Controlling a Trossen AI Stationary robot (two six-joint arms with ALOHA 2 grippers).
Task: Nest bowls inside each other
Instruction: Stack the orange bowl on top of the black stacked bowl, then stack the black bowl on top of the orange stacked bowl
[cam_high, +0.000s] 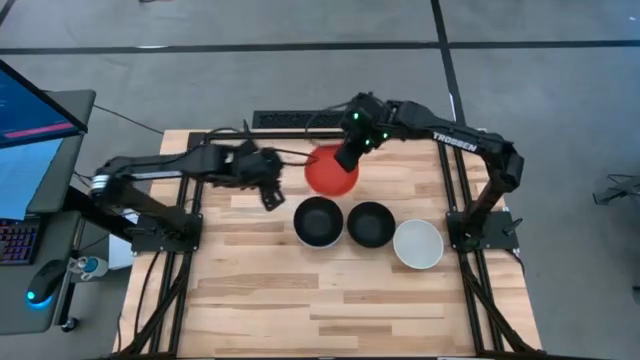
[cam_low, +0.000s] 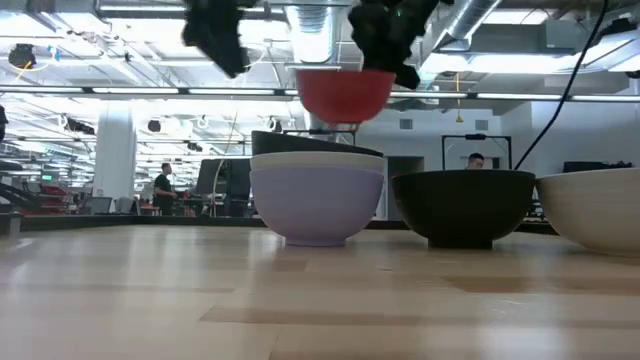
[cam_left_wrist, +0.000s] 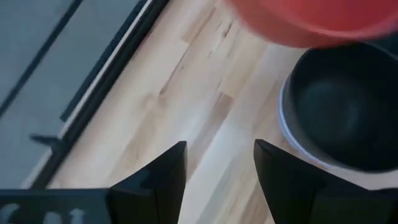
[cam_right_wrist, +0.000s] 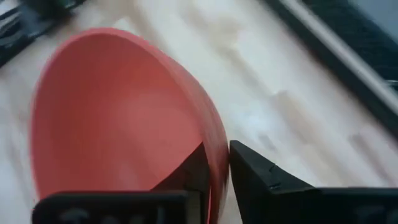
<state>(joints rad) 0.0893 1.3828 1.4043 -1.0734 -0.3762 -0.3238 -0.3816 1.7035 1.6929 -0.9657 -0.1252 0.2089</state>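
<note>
A red bowl (cam_high: 329, 172) hangs in the air over the far middle of the table, held by my right gripper (cam_high: 349, 157), which is shut on it. It also shows as the red bowl (cam_low: 345, 92) in the low view and the red bowl (cam_right_wrist: 112, 112) in the right wrist view. Below and nearer stands a stack (cam_low: 317, 195): a black bowl in a white one in a lavender one, seen from above as the stack (cam_high: 318, 222). A lone black bowl (cam_high: 371, 224) and a white bowl (cam_high: 418, 244) rest on their bases to the right. My left gripper (cam_high: 270, 195) hovers open left of the stack, empty. My right gripper pinches the red bowl's wall at the rim (cam_right_wrist: 216, 144), one finger inside the bowl and one outside. The fingers come from above, slanting in from the far right. The bowl is lifted clear of the table and hangs roughly upright below the fingers (cam_low: 385, 40).
The wooden table (cam_high: 260, 300) has bare boards along its near and left parts. Black frame rails (cam_high: 455, 190) run along both sides. A monitor and keyboard stand off the table's left. In the low view people stand far off in the room behind.
</note>
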